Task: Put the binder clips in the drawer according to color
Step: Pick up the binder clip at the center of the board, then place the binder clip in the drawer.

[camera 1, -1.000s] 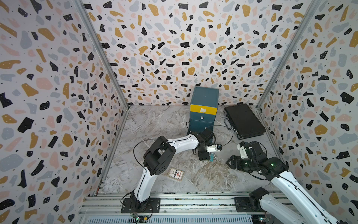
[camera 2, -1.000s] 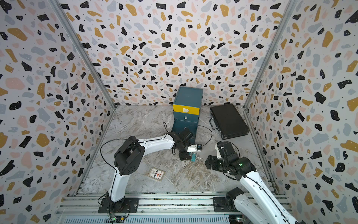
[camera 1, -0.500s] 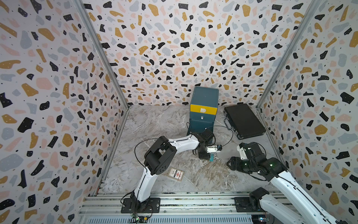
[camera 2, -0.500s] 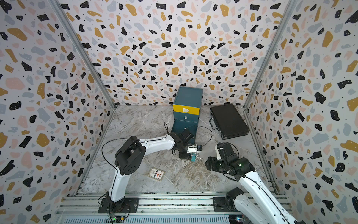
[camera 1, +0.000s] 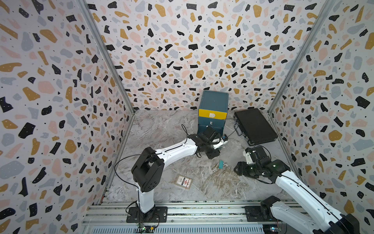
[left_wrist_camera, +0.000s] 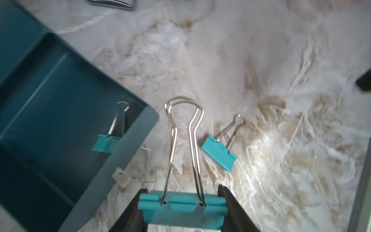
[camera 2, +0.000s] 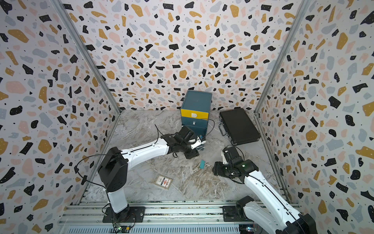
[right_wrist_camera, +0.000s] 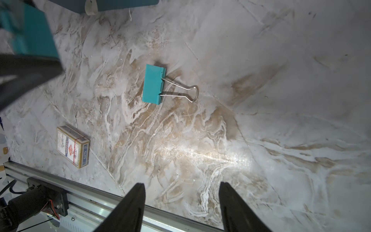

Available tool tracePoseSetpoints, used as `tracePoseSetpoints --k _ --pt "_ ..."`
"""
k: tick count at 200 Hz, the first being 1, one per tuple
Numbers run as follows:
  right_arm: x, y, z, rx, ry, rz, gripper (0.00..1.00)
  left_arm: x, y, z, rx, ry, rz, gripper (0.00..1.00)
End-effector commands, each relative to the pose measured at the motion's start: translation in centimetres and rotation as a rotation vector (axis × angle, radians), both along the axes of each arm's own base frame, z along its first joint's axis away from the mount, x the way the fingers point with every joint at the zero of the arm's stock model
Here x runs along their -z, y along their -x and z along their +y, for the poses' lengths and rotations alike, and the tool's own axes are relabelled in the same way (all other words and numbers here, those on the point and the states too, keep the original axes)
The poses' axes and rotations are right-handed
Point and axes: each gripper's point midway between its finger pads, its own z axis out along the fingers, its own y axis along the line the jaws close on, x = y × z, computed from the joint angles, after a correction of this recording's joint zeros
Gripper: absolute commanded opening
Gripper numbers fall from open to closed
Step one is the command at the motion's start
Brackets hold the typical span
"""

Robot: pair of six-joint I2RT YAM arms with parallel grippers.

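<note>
Well out in front of the drawer [camera 1: 213,101] sits a card pack [camera 1: 183,182]. Bit closer to the drawer, a loose teal clip [right_wrist_camera: 153,86] lies flat on the tabletop [right_wrist_camera: 261,140], and the right fingers [right_wrist_camera: 130,206] are spread open, holding nothing. Right at the drawer's pulled-out bottom tray [left_wrist_camera: 50,90], the left fingers [left_wrist_camera: 132,213] are clamped on a held teal clip [left_wrist_camera: 182,209] just outside the tray. A third teal clip [left_wrist_camera: 105,142] is inside it, near the front corner.

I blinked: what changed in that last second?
The left end effector closed on a teal binder clip and lifted it toward the open drawer. The other teal clip on the table, the card pack and the right end effector hardly moved.
</note>
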Motion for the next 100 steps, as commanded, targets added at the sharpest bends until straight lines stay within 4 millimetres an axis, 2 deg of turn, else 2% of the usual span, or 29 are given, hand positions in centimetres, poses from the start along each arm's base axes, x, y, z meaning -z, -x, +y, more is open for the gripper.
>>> tracePoseSetpoints --k 1,22,43,60,78,100 --pt "-1.9 -1.5 0.8 -0.003 -0.029 -0.059 0.63 -3.6 -4.6 1.3 -0.312 0.153 0.052 0.12" --pt "-2.1 -1.7 0.8 0.0 -0.028 -0.072 0.63 -4.2 -7.1 1.8 -0.432 0.171 0.078 0.14" --pt "-1.9 -1.6 0.7 0.002 -0.025 -0.066 0.63 -2.8 -9.3 2.1 -0.522 0.117 0.112 0.15" --pt "-1.6 -1.4 0.7 0.005 -0.026 -0.059 0.63 -1.2 -10.6 1.4 -0.535 0.107 0.138 0.2" --pt "-1.5 -1.3 0.6 0.006 -0.023 -0.059 0.63 -0.1 -11.6 1.3 -0.547 0.074 0.155 0.25" --pt "-1.5 -1.4 0.5 0.007 -0.016 -0.062 0.63 0.5 -11.8 1.5 -0.561 0.055 0.171 0.34"
